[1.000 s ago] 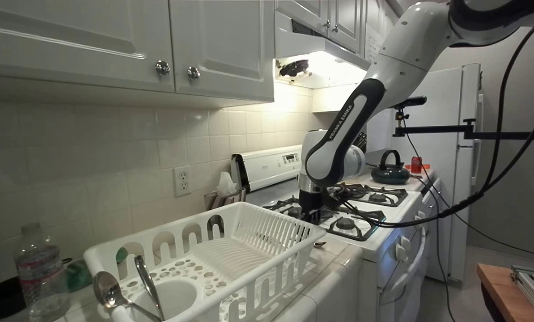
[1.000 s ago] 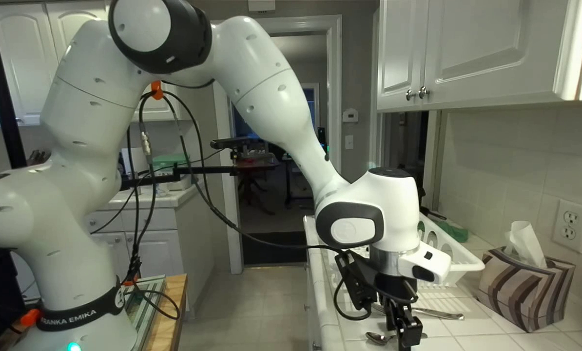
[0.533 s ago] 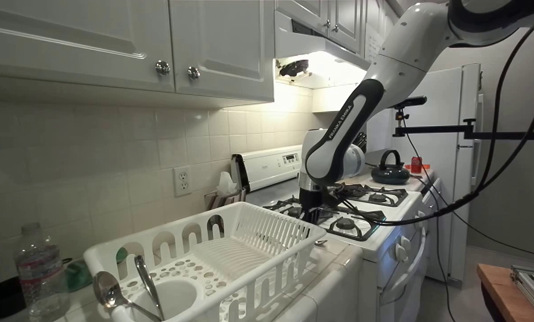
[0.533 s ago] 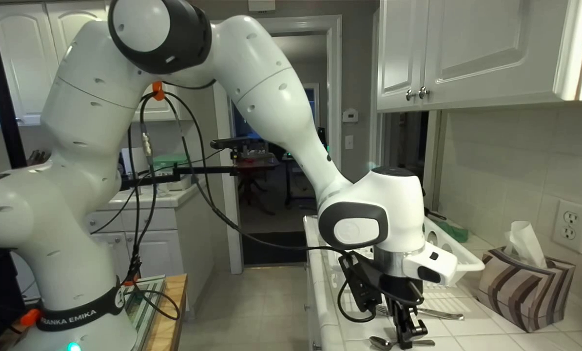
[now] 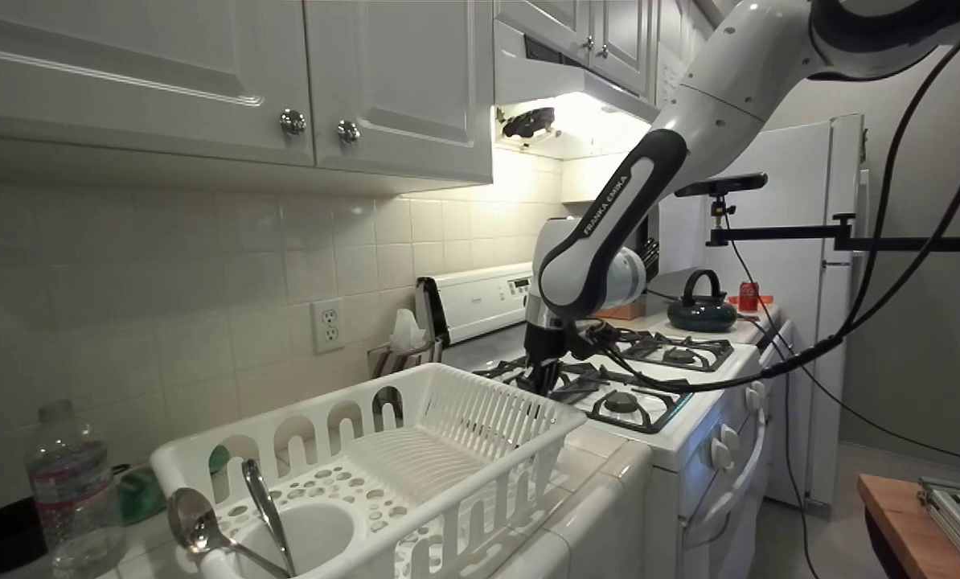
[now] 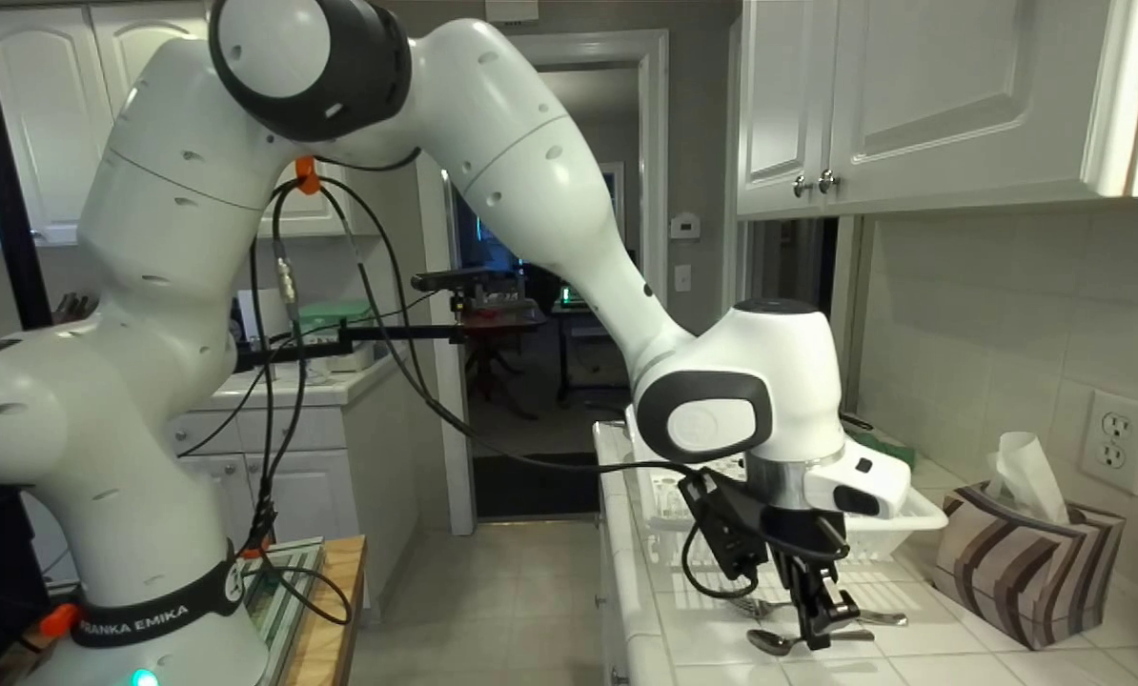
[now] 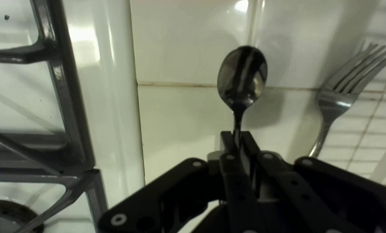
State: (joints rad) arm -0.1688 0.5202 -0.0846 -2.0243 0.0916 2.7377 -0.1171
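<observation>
My claw (image 7: 239, 137): gripping the spoon (image 7: 243, 74) by its handle, bowl end jutting ahead | Spoon: over the counter (image 7: 176, 126), between the stove (image 7: 118, 106) and the fork (image 7: 335, 102) | Fork: lying on the counter beside me | Both exterior views: rack (image 5: 424, 462) near my claw

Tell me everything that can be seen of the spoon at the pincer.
The spoon looks like shiny metal, with an oval bowl narrowing into a slim handle. The pincer is closed on the handle, near the bowl; in an exterior view the handle's end shows past the pincer. It looks roughly level, and its offset shadow suggests it is just above the tiled counter. A fork lies beside it, apart.
</observation>
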